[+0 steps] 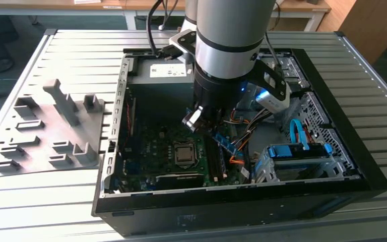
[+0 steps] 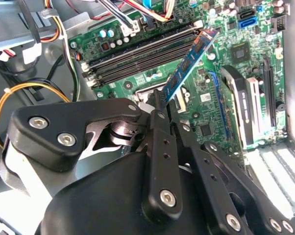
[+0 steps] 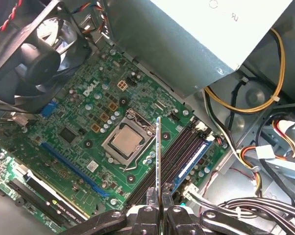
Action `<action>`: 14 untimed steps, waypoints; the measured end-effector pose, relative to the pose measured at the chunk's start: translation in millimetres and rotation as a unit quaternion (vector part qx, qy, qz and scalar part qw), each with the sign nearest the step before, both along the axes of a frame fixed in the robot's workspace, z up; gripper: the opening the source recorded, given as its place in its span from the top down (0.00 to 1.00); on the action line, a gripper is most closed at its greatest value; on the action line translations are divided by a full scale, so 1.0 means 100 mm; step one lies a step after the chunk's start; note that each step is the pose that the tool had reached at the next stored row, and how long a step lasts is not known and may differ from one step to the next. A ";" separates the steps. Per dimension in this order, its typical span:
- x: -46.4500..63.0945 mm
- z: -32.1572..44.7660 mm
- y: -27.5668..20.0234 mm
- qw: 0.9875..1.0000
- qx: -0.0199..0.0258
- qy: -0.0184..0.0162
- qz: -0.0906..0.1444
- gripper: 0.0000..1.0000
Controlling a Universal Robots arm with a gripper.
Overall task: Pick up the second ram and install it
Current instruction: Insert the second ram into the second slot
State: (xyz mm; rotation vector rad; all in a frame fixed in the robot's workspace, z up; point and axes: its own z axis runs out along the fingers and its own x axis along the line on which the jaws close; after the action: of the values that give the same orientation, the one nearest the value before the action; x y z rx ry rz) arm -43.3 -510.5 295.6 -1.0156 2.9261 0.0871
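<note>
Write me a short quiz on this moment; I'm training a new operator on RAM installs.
1. Fill in: in the exterior view, the grey tray lies on the ____ of the computer case.
2. True or false: the claw is shut on the second ram.
3. The second ram is held above: A the grey tray, B the motherboard, C the power supply.
Key: 1 the exterior view's left; 2 true; 3 B.
</note>
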 end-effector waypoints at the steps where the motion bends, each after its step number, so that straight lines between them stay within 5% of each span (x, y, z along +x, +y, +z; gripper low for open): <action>1: 0.00 0.000 0.000 1.000 0.000 0.000 -0.002 0.86; 14: 0.00 -0.001 0.000 0.999 -0.001 0.000 -0.032 0.86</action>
State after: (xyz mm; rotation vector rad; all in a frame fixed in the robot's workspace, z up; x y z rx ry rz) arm -43.3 -510.5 295.5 -0.9201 2.9565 0.0820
